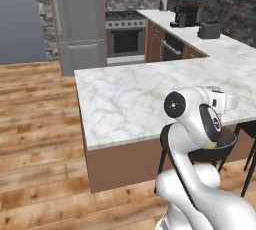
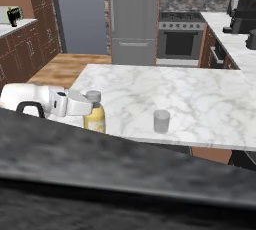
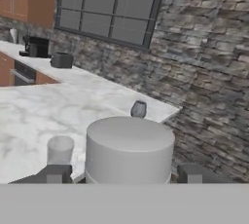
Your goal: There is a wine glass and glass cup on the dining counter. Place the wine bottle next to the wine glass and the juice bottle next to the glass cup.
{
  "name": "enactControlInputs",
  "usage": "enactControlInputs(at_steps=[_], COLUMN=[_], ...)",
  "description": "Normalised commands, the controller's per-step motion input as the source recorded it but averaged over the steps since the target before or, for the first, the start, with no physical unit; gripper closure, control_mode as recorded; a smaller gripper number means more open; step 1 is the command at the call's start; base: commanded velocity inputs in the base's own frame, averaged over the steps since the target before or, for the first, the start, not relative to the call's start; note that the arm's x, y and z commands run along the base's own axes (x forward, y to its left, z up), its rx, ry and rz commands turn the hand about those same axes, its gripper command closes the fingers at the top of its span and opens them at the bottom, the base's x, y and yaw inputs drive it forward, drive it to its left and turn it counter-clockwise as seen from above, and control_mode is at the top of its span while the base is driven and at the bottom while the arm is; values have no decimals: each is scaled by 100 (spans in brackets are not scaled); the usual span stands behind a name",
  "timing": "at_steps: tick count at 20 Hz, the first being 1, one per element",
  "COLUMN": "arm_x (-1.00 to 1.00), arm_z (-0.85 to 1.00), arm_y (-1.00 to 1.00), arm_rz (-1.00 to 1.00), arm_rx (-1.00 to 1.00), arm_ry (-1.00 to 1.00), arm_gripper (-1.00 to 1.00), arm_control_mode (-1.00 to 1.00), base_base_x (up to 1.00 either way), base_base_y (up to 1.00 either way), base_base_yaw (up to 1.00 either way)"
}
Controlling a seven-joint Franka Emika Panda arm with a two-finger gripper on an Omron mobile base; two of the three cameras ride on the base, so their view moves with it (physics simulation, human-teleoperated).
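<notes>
The juice bottle (image 2: 95,118), yellow with a grey cap, stands upright over the near edge of the dining counter (image 2: 200,99). My gripper (image 2: 86,105) is shut on it just below the cap. In the hand view the cap (image 3: 129,147) sits between my fingertips (image 3: 54,174). The glass cup (image 2: 161,121) stands on the marble a short way to the bottle's right, and it also shows as the glass cup (image 3: 60,149) left of the cap. The wine glass (image 3: 138,109) stands farther along the counter near its far edge. The wine bottle is out of view.
A dark stool (image 1: 227,146) stands under the counter edge by my arm. A dark grey slab (image 2: 125,169) crosses the foreground of the right base view. Behind the counter are a fridge (image 1: 80,19), an oven (image 1: 126,36), a coffee machine (image 1: 184,16) and a toaster (image 1: 210,30).
</notes>
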Motion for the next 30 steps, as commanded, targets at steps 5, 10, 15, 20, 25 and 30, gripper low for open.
enactControlInputs(at_steps=[5,10,15,20,25,30], arm_x=[100,100,99,78,54,51], arm_z=[-20,-22,-20,-34,-42,-12], arm_y=[-24,0,0,0,0,-6], arm_rz=[4,0,0,-7,-11,-14], arm_rx=[0,0,0,1,0,0], arm_ry=[0,-1,-9,-8,-9,-12], arm_gripper=[100,100,100,100,100,100], arm_control_mode=[-100,-100,-100,-100,-100,-100], base_base_x=[0,0,0,0,0,0], base_base_y=[0,0,0,0,0,0], base_base_yaw=[0,0,0,0,0,0])
